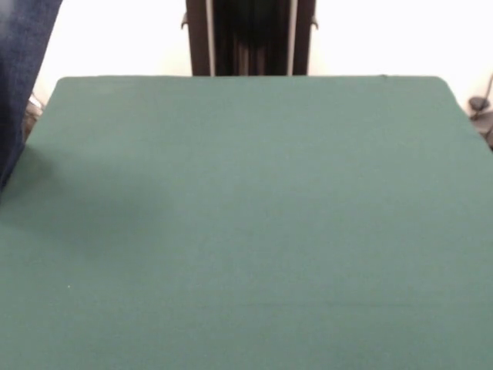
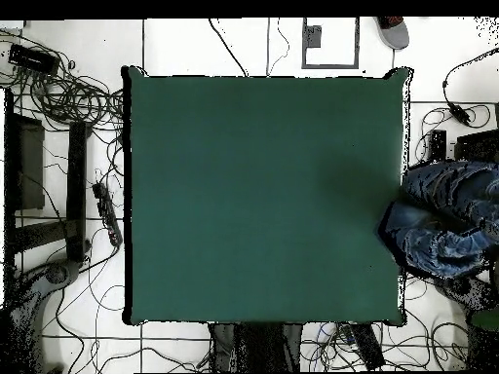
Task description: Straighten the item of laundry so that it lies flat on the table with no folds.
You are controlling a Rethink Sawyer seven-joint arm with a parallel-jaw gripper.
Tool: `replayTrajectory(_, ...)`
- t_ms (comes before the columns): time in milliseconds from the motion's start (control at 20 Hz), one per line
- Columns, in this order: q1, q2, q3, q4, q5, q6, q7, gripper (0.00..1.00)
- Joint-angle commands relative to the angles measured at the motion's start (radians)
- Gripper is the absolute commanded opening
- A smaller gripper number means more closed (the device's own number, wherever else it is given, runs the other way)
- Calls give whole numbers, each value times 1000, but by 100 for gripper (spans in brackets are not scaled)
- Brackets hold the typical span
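Observation:
The table point(image 1: 254, 231) with its dark green cloth top fills the front view and also shows in the overhead view point(image 2: 253, 195). No jeans lie on its top. Blue denim point(image 2: 443, 219) with pale faded patches bunches at the table's right edge in the overhead view, just overlapping the edge. In the front view, blue denim point(image 1: 19, 77) hangs at the far left edge. I cannot tell whether this denim is the item of laundry or a person's clothing. The gripper and arm show in neither view.
The robot's black pedestal point(image 1: 250, 35) stands at the table's far side, at the bottom in the overhead view point(image 2: 258, 346). Cables point(image 2: 73, 93) and black stands point(image 2: 44, 166) lie on the tiled floor. A shoe point(image 2: 393, 31) shows at the top edge.

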State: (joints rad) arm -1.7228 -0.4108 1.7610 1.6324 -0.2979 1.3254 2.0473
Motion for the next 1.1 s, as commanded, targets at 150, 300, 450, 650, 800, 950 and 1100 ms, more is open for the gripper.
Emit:
replayTrajectory(150,59,-50,-130,177,63,-169,196,0)
replayTrajectory(300,67,-57,-143,209,52,-236,213,0)
replayTrajectory(450,70,-73,-152,232,52,-283,222,0)
replayTrajectory(650,76,-91,-167,275,53,-368,244,0)
replayTrajectory(800,82,-99,-181,312,51,-442,260,0)
replayTrajectory(950,90,-107,-196,344,46,-511,270,0)
replayTrajectory(1100,101,-113,-215,381,43,-594,283,0)
